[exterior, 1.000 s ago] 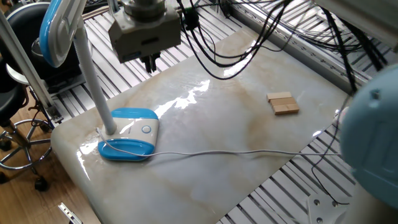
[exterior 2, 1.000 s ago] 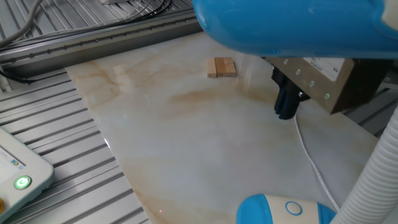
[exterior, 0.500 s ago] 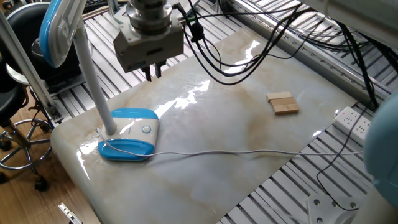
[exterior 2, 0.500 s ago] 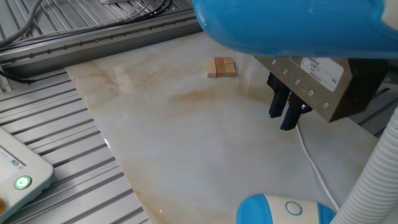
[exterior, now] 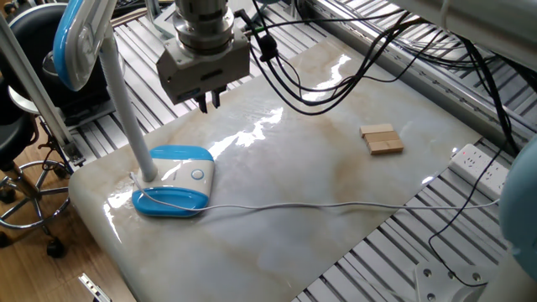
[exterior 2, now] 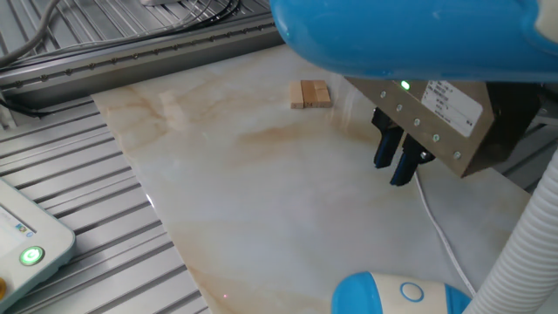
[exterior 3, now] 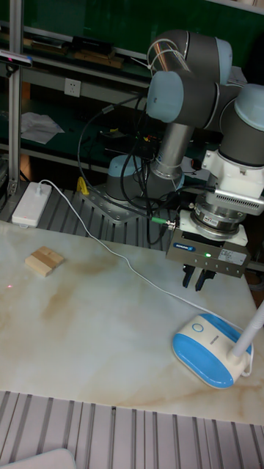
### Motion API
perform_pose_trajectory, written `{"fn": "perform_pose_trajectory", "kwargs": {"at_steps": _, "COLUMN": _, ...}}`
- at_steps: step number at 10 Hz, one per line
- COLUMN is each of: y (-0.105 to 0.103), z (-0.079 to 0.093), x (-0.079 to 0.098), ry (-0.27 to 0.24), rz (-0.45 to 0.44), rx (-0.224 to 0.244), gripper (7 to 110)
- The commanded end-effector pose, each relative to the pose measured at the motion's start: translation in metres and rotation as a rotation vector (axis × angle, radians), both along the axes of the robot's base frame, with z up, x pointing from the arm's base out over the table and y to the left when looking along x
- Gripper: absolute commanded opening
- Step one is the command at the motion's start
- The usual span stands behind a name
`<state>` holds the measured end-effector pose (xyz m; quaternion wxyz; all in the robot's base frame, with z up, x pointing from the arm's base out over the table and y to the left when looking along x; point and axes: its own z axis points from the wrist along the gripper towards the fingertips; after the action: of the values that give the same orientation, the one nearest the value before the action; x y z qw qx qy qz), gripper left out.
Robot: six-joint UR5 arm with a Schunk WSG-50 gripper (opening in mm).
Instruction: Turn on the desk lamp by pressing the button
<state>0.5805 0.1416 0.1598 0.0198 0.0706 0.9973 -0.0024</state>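
The desk lamp stands at the table's near left corner, with its blue-and-white base [exterior: 172, 191], grey stem [exterior: 122, 101] and blue-rimmed head [exterior: 77, 38]. The round white button [exterior: 196, 175] sits on the base top, and it also shows in the other views [exterior 2: 410, 292] [exterior 3: 196, 327]. My gripper [exterior: 206, 102] hangs above the table behind the base, apart from it, fingers pointing down. A narrow gap shows between the two dark fingers [exterior 2: 384, 146], and nothing is held. In the tall view the gripper [exterior 3: 196, 281] hovers just beyond the button end of the base [exterior 3: 213, 352].
A small wooden block [exterior: 382, 139] lies on the right of the marble tabletop [exterior: 294, 168]. The lamp's white cord [exterior: 319, 204] runs across the front to a power strip [exterior: 480, 164]. Black cables [exterior: 336, 59] hang behind the arm. A pendant [exterior 2: 26, 240] with a green light lies off the table.
The gripper has come lower and a little closer to the lamp base, and it has opened slightly so both fingers show separately. The large blue arm segment has shifted further right but still shows at the right edge.
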Motion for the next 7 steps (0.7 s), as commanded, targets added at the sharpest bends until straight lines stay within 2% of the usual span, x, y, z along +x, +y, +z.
{"fn": "perform_pose_trajectory", "kwargs": {"at_steps": 1, "y": -0.001, "z": -0.001, "x": -0.01, "ry": 0.043, "rz": 0.011, "rx": -0.002, "gripper": 22}}
{"fn": "perform_pose_trajectory", "kwargs": {"at_steps": 4, "y": 0.004, "z": 0.0, "x": -0.033, "ry": 0.134, "rz": 0.05, "rx": 0.022, "gripper": 22}}
{"fn": "perform_pose_trajectory", "kwargs": {"at_steps": 7, "y": 0.014, "z": 0.002, "x": -0.044, "ry": 0.176, "rz": 0.047, "rx": 0.06, "gripper": 22}}
